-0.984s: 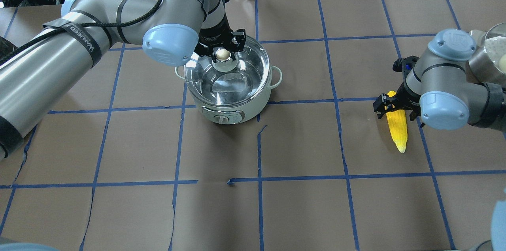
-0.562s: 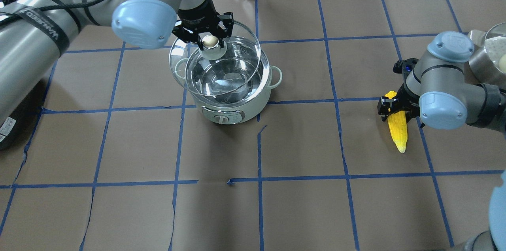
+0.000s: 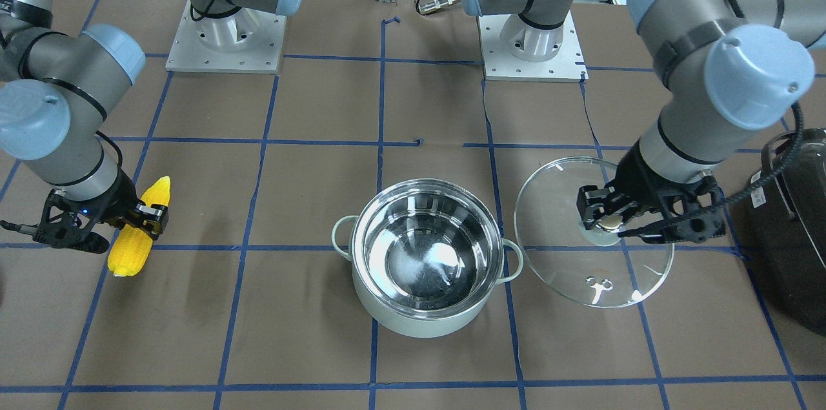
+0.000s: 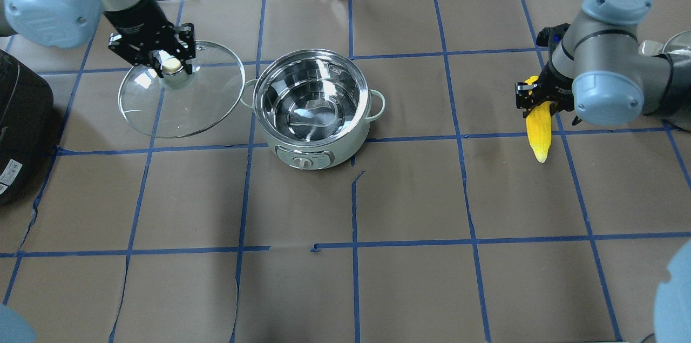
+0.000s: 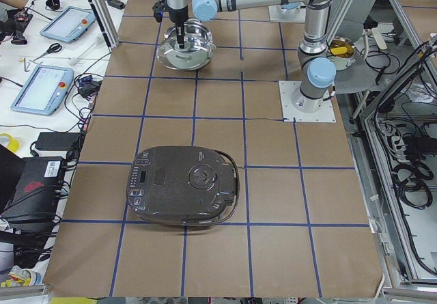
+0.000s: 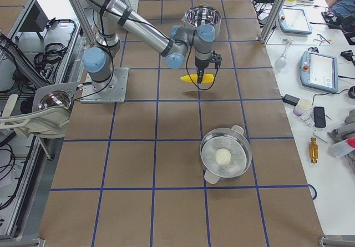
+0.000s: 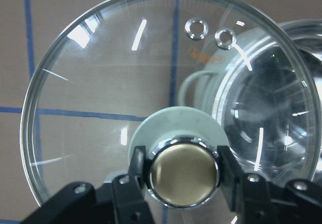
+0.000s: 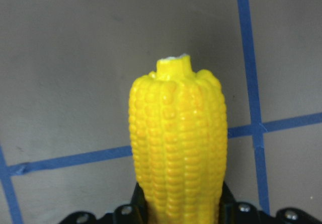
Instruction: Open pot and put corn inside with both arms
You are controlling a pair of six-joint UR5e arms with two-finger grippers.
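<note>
Brown-papered table [image 4: 410, 289] underneath everything. At its far left end, a large black appliance [image 3: 794, 255], close beyond the held lid. Mid-table, the pot [image 3: 413, 327]: open, steel interior bare, nothing inside yet. Just beside it on the robot's left, the glass lid [image 4: 178, 111], tilted, rim very near the pot's side, contact hard to judge. Far to the right, well apart from the pot, the corn [image 4: 539, 129], seemingly clear of the table, going by the shadow beneath it in the right-side view. Left gripper [image 4: 173, 66] clamped on the lid's beige knob [image 7: 183, 176], one finger each side. Right gripper [image 4: 540, 99] closed around the corn near its middle, tapered end sticking out free. Opening judged done; carrying over and dropping in not yet done. Risks from here:
- Could pivot or slide in the jaws on a quick swing, even with a grip near the cob's middle.
- Could catch the rim instead of dropping in, though shorter than the pot's width, if let go off-centre.
- Could clip the pot or the appliance with the lid's edge through a careless set-down.
- Could lose the glass off that small rounded knob.
- Could crowd both arms over the pot without first parking the lid farther off.
</note>
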